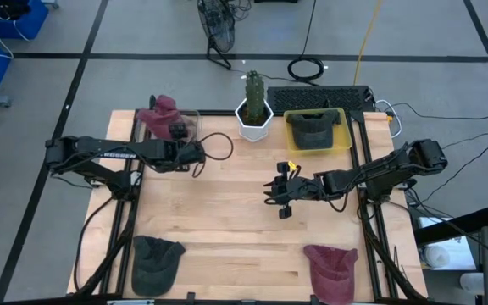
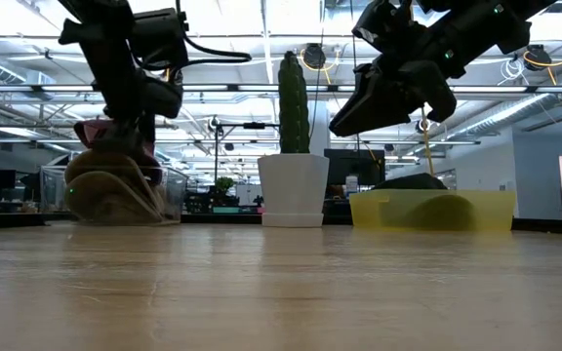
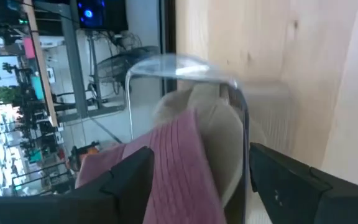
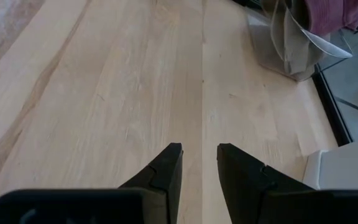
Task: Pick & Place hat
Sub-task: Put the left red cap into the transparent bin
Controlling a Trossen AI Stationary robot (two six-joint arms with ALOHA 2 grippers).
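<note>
A maroon hat [image 1: 161, 113] sits in a clear container [image 1: 191, 121] at the table's far left, on top of a beige thing. My left gripper [image 1: 179, 134] is at that container. In the left wrist view it [image 3: 201, 155] is open, with one finger over the maroon hat [image 3: 173, 168] and the other just outside the clear rim [image 3: 185, 65]. My right gripper [image 1: 274, 191] hovers over the table's middle; its fingers [image 4: 199, 152] are a narrow gap apart over bare wood and hold nothing. In the low view it [image 2: 369, 107] is well above the table. My left gripper is open around the maroon hat's ribbed part [image 3: 179, 143], which lies in the clear container. I cannot tell whether the fingers touch the hat.
A yellow bin [image 1: 344, 140] at the far right holds a dark hat [image 1: 314, 127]. A white pot with a cactus [image 1: 253, 110] stands between the bin and the clear container. Another dark hat [image 1: 155, 258] lies near left and another maroon hat [image 1: 333, 267] near right.
</note>
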